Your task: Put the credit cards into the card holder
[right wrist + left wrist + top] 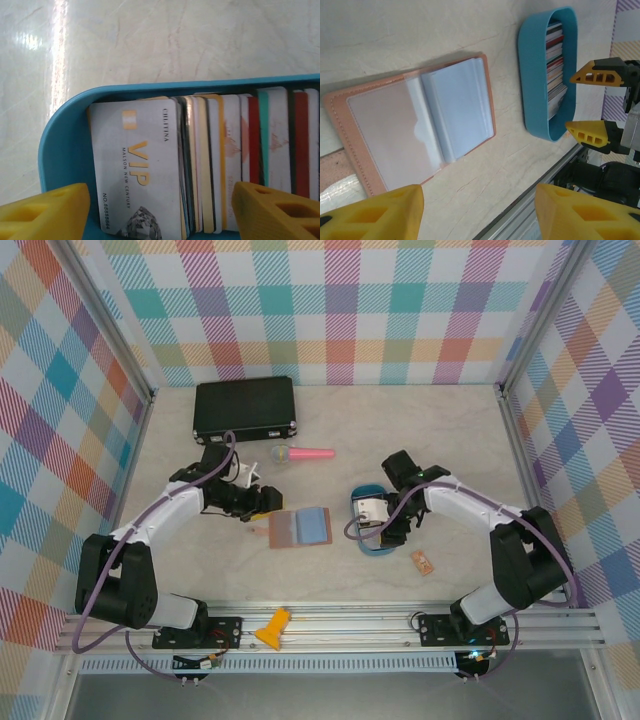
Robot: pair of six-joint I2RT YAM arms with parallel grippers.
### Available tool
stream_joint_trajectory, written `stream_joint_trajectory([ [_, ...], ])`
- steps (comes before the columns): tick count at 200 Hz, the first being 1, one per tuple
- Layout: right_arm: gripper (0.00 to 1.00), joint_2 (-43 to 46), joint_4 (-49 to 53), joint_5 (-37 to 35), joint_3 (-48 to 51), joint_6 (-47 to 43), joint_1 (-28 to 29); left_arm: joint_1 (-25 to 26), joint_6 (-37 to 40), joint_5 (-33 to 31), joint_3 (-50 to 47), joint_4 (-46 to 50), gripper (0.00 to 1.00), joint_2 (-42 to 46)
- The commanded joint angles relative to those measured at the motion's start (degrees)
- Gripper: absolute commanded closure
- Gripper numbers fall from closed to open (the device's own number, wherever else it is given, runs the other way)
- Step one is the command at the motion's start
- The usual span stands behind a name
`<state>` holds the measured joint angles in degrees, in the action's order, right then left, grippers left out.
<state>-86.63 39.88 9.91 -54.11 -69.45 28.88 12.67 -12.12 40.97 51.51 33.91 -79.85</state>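
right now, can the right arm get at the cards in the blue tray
Probably yes: the right pincer hangs open above the blue tray, and the credit cards stand exposed on edge with nothing over them. They are tightly packed, though.

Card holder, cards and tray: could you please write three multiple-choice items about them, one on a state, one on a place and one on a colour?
1. The holder lies: A shut; B open; C on its edge.
2. The cards are: A in the holder; B under the holder; C in the tray.
3. The tray is: A blue; B red; C green.
Answers: 1 B, its clear sleeves face up; 2 C, they stand packed on edge inside it; 3 A, its wall is blue.
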Motion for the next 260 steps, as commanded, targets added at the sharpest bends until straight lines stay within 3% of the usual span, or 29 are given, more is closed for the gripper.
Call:
stream_joint_trajectory([
  [1,0.21,-1.6,-2.4,-0.9,-0.7,-3.5,1.1,0.2,1.0,1.4,-0.8,-1.4,0.39,1.0],
  [109,0.20,-7.3,-8.8,-6.7,-0.4,-4.0,2.4,0.2,1.4,1.1,-0.8,-2.0,0.40,1.2],
  [221,0.65,-5.4,-15.4,-8.1,4.3,-3.6,2.6,0.2,1.8,0.4,-0.5,-1.6,0.41,-0.5],
  [260,0.72,-3.5,-15.2,-9.1,4.3,-3.3,2.6,0.2,1.9,0.2,-0.4,-1.5,0.41,-0.8],
])
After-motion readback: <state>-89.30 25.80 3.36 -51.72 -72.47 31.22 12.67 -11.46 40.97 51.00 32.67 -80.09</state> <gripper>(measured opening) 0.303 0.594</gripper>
